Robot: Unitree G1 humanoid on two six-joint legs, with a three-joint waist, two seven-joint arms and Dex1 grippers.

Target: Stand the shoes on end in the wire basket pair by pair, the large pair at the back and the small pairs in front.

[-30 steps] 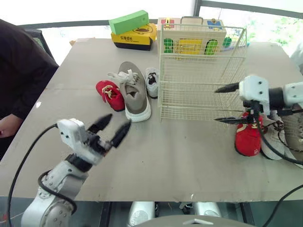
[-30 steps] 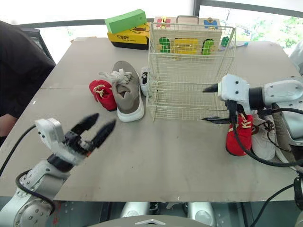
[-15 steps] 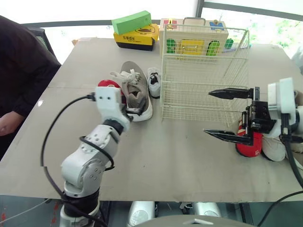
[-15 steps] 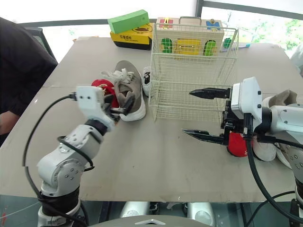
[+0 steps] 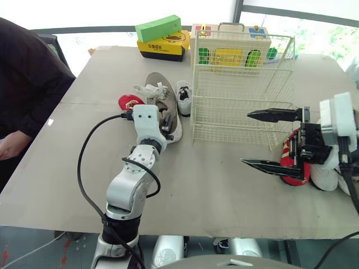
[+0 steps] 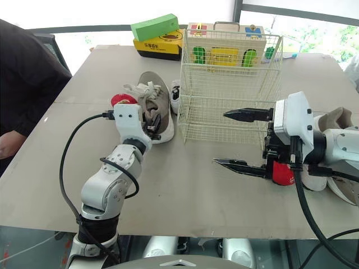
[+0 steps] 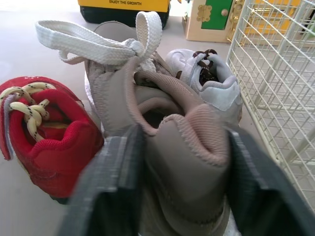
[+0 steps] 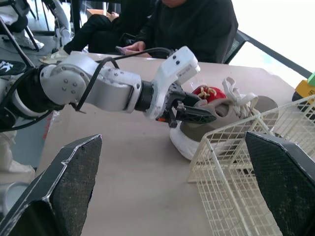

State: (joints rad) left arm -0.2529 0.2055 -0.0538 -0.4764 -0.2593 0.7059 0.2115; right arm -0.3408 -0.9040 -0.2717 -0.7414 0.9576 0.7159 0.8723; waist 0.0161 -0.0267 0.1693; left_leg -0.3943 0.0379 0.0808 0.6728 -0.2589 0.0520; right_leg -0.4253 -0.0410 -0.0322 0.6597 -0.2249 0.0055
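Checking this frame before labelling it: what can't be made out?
Red shoe on the robot's right: eye views, partly behind the open right hand.
White shoe beside it: eye views, largely behind the right arm.
Small white shoe: left wrist view, partly behind the grey shoe.

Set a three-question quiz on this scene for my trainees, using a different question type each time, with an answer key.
1. True or false: the wire basket is empty.
2. Which shoe's heel sits between the fingers of the left hand?
3. The right hand is: A. open and empty; B. shut on a shoe; C. reaching inside the basket.
Key: 1. True. 2. The large grey shoe, lying on the table. 3. A.
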